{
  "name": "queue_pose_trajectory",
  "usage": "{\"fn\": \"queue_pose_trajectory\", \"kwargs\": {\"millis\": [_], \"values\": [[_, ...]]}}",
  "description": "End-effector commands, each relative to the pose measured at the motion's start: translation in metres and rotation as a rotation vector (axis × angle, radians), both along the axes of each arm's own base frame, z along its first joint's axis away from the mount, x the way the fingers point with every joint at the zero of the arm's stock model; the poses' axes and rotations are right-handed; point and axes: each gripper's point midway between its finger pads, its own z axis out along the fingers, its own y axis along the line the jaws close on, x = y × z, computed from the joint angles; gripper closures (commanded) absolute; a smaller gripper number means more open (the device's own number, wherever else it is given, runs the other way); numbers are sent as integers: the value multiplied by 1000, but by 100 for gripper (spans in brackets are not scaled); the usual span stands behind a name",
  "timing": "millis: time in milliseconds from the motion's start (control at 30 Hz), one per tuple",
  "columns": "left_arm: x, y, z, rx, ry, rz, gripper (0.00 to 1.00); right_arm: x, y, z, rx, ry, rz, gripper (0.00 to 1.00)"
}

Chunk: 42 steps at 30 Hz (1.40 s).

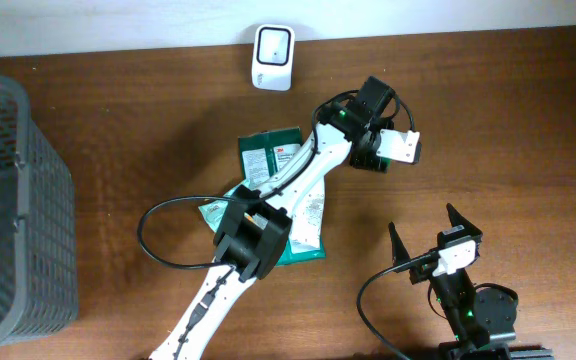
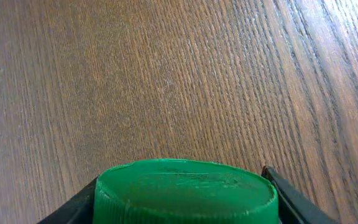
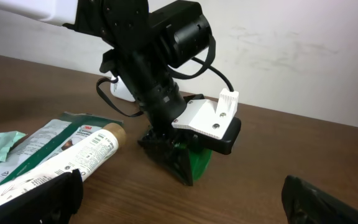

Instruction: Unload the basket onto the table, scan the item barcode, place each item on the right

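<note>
Green cap, one, pinched by left pincer; one scanner; one basket.

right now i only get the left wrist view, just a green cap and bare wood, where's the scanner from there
Observer: The white scanner sits at the table's far edge, left of the left hand and farther from the robot.
Operator: what's lying under my arm
Observer: Green packets lie flat on the table beneath the left arm.
Operator: is the other hand in my way
Observer: No. The right hand is open and well apart, nearer the robot's side of the table.
</note>
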Motion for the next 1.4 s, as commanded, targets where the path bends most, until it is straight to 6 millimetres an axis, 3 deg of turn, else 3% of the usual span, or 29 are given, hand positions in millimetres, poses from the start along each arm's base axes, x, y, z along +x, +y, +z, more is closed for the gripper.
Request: {"fn": "queue_pose_trajectory", "kwargs": {"millis": [0, 167, 367, 467, 533, 667, 833, 933, 1133, 1300, 1367], "values": [[2, -1, -6, -4, 31, 62, 48, 0, 1, -2, 4, 2, 4, 2], [31, -2, 25, -83, 63, 378, 50, 0, 1, -2, 4, 2, 4, 2], [56, -11, 99, -310, 132, 601, 47, 0, 1, -2, 4, 2, 4, 2], [58, -6, 120, -421, 292, 583, 47, 0, 1, -2, 4, 2, 4, 2], [63, 11, 125, -479, 460, 611, 49, 0, 1, -2, 4, 2, 4, 2], [65, 50, 112, -435, 631, 687, 46, 0, 1, -2, 4, 2, 4, 2], [25, 77, 78, -214, 780, 803, 49, 0, 1, -2, 4, 2, 4, 1], [-5, 75, 59, -63, 761, 846, 44, 0, 1, -2, 4, 2, 4, 2], [-7, 66, 29, 79, 486, 1022, 47, 0, 1, -2, 4, 2, 4, 2], [-9, 51, 4, 56, 526, 1141, 46, 0, 1, -2, 4, 2, 4, 2], [-10, 50, 4, 55, 530, 1139, 40, 0, 1, -2, 4, 2, 4, 2]]}}
